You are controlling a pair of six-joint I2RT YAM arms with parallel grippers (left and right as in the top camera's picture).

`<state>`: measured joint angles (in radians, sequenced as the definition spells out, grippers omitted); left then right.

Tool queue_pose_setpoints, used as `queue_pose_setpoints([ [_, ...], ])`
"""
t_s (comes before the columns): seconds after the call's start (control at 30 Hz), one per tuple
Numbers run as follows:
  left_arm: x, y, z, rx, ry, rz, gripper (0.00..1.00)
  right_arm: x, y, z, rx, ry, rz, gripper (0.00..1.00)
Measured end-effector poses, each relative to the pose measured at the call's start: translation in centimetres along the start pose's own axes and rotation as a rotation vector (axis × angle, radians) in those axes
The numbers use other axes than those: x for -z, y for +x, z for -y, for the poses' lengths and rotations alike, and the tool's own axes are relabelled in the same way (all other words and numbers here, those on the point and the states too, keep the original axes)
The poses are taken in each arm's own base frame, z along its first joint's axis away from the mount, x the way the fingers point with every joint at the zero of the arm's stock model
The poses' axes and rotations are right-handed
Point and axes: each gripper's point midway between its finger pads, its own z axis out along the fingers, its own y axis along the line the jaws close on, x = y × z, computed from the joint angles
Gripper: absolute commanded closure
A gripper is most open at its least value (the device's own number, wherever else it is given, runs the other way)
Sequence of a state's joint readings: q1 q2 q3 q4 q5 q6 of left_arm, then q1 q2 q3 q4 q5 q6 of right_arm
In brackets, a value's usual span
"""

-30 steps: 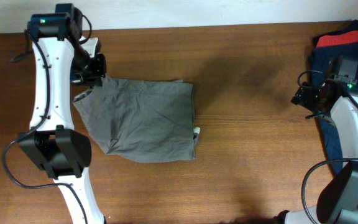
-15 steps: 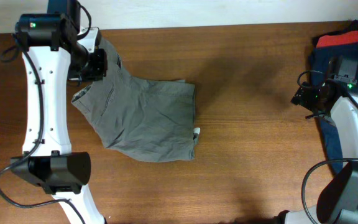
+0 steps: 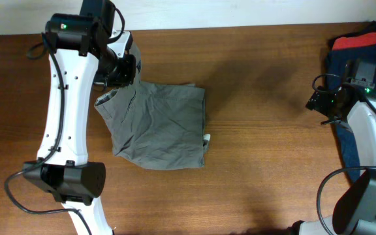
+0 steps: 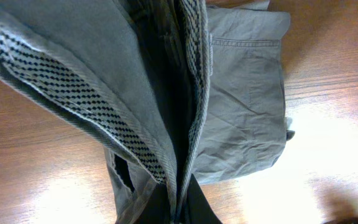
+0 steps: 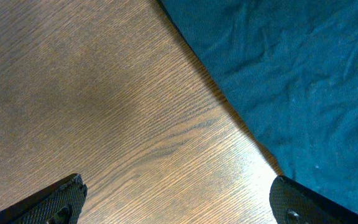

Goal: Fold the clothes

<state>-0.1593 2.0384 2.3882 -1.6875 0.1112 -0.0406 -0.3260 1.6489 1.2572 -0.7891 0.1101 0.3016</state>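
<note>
The grey-olive shorts [image 3: 162, 127] lie on the left half of the wooden table, partly folded. My left gripper [image 3: 126, 70] is shut on their upper left corner and holds it lifted off the table. In the left wrist view the waistband with its checked lining [image 4: 166, 93] hangs from the shut left gripper [image 4: 178, 214], and the rest of the shorts [image 4: 247, 99] lies flat below. My right gripper [image 3: 317, 101] stands open over bare wood at the far right, with nothing between its fingers [image 5: 64, 199].
A dark navy garment [image 3: 344, 65] with a red garment [image 3: 358, 40] on it lies at the right edge, under the right arm. Its blue cloth [image 5: 291, 74] fills the right wrist view's upper right. The table's back edge [image 3: 240, 27] runs close behind the left gripper.
The left arm has swung right and lifted the held corner of the shorts, pulling the left side of the shorts with it. The right arm has not moved.
</note>
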Motion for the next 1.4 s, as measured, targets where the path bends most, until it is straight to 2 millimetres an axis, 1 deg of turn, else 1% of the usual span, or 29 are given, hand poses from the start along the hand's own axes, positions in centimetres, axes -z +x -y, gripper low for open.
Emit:
queue_pose_setpoints([
  [0.33,0.0,0.0,0.3,0.004,0.005,-0.001,0.99,0.0,0.0,0.0,0.000,0.000,0.000,0.01],
  [0.57,0.0,0.1,1.8,-0.004,0.068,-0.005,0.99,0.0,0.0,0.0,0.000,0.000,0.000,0.01],
  [0.8,-0.2,0.1,3.4,-0.035,0.095,-0.005,0.99,0.0,0.0,0.0,0.000,0.000,0.000,0.01],
  [0.97,-1.8,0.3,4.4,-0.051,0.094,-0.030,0.99,0.0,0.0,0.0,0.000,0.000,0.000,0.01],
  [1.2,-4.3,0.8,4.4,-0.038,0.036,-0.067,0.99,0.0,0.0,0.0,0.000,0.000,0.000,0.01],
  [1.4,-5.0,0.9,5.2,-0.041,0.026,-0.071,0.99,0.0,0.0,0.0,0.000,0.000,0.000,0.01],
])
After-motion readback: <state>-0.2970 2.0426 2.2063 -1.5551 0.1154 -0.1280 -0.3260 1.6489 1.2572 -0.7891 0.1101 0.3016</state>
